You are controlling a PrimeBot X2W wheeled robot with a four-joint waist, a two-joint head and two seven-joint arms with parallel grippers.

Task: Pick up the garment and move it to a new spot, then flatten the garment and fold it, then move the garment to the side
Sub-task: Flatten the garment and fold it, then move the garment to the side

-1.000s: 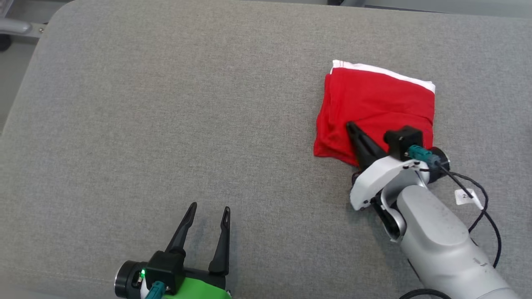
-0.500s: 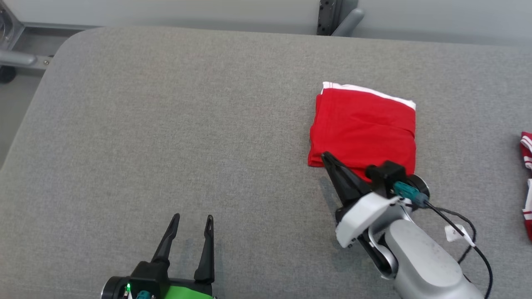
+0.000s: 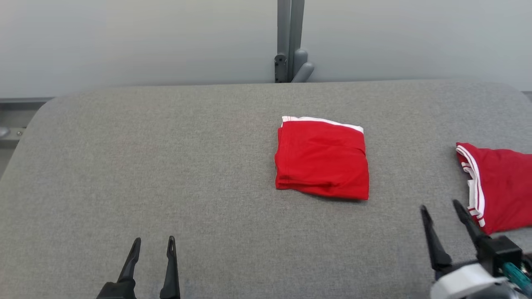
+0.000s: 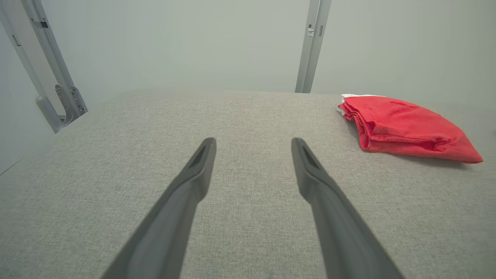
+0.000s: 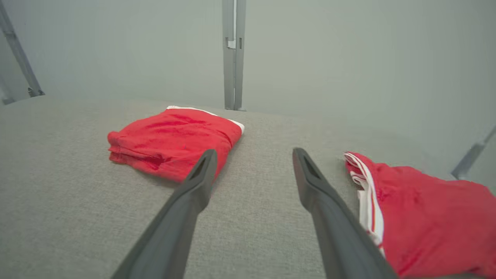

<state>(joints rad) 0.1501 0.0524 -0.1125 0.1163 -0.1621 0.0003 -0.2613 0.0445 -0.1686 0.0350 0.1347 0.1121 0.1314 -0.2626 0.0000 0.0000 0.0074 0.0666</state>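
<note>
Quick pass: the folded red garment [image 3: 322, 160] lies flat on the grey padded table [image 3: 145, 166], in front of the metal post [image 3: 289, 41] and a touch to its right, with white trim on the edge facing the post. My right claw [image 3: 439, 204] sits further right of the post and nearer me, fingers spread wide, gripping nothing, clear of that cloth. My left claw [image 3: 153, 239] is well left of the post, also spread wide and empty. A second red garment [image 3: 498, 182] with white stripes lies far right of the post, just beside my right claw.
</note>
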